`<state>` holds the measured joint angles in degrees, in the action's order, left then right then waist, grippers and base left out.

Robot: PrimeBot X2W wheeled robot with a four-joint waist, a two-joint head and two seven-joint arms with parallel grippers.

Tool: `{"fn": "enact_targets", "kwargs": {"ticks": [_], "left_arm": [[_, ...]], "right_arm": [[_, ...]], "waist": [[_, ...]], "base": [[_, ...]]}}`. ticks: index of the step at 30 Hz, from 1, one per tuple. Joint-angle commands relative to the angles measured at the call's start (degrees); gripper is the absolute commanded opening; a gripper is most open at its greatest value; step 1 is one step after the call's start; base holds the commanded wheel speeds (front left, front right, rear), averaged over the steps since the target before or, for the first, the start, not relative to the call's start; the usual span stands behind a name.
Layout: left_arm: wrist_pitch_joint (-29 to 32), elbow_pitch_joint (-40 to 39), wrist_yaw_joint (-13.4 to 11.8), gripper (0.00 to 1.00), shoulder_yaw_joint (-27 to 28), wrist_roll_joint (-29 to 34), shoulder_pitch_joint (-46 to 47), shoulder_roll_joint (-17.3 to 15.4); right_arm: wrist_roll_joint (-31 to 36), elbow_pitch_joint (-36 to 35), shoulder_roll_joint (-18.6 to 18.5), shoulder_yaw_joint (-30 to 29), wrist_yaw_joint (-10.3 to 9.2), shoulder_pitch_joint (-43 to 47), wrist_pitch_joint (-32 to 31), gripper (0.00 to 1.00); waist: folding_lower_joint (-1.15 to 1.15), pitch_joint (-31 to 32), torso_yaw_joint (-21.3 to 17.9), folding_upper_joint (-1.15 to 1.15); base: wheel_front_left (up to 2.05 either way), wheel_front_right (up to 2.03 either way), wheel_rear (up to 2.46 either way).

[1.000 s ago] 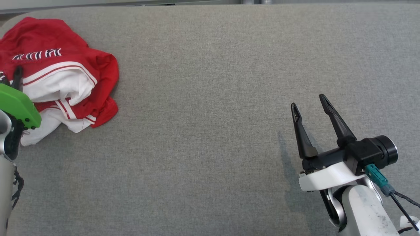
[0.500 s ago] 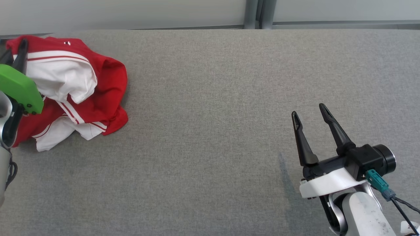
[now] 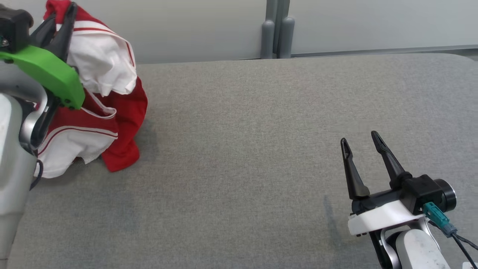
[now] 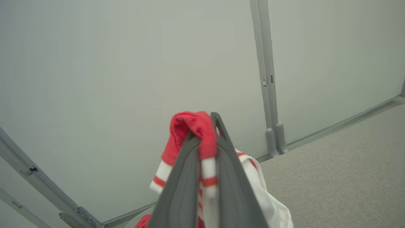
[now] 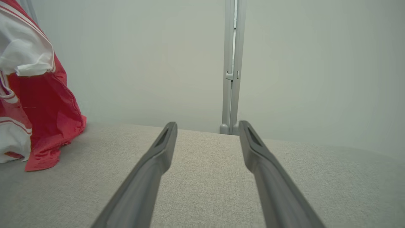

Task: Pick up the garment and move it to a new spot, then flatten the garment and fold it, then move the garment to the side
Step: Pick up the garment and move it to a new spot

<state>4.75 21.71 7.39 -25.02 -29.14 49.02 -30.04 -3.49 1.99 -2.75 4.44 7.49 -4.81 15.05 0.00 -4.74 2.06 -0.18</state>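
The garment (image 3: 101,74), upper left of the frame, is thin, softly creased cloth, with a faint sheen on the red. Its striped cuff looks like ribbed knit in the left wrist view. The table (image 3: 239,149) is covered in grey woven cloth, matt and slightly coarse. The left tool (image 3: 61,15) and right tool (image 3: 359,137) have smooth, dark, matt plastic fingers. The green bracket (image 3: 48,71) is smooth plastic with a mild gloss, as is the white bracket (image 3: 377,215) at lower right. The wall (image 3: 194,30) is smooth and matt, and its post (image 3: 276,33) looks like painted metal.
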Motion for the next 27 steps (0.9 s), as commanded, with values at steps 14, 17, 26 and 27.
{"fn": "enact_targets", "kwargs": {"ticks": [14,17,26,27], "left_arm": [[-1.09,-3.99,-2.15,0.00,-6.15,-0.41,-2.04,10.91],[-2.54,-1.38,-1.82,0.00,-8.52,-0.57,-2.25,15.04],[-6.03,9.37,-0.57,0.00,-16.19,0.24,0.91,24.55],[-6.47,10.33,-0.46,0.00,-17.10,0.07,1.18,25.10]], "right_arm": [[-1.29,-0.23,-0.23,-0.89,0.00,0.48,0.15,1.00],[-1.70,-0.15,-0.23,-0.72,0.00,-0.02,0.15,1.00],[-2.49,-0.29,-0.22,0.10,0.00,-1.73,0.15,1.00],[-2.66,-0.23,-0.20,0.16,0.00,-1.89,0.15,1.00]], "waist": [[0.00,1.05,-6.78,0.18],[0.00,0.01,-8.70,0.18],[0.00,-4.09,-15.55,0.18],[0.00,-4.48,-16.17,0.18]], "base": [[0.00,0.00,0.00],[0.00,0.00,0.00],[0.00,0.00,0.00],[0.00,0.00,0.00]]}}
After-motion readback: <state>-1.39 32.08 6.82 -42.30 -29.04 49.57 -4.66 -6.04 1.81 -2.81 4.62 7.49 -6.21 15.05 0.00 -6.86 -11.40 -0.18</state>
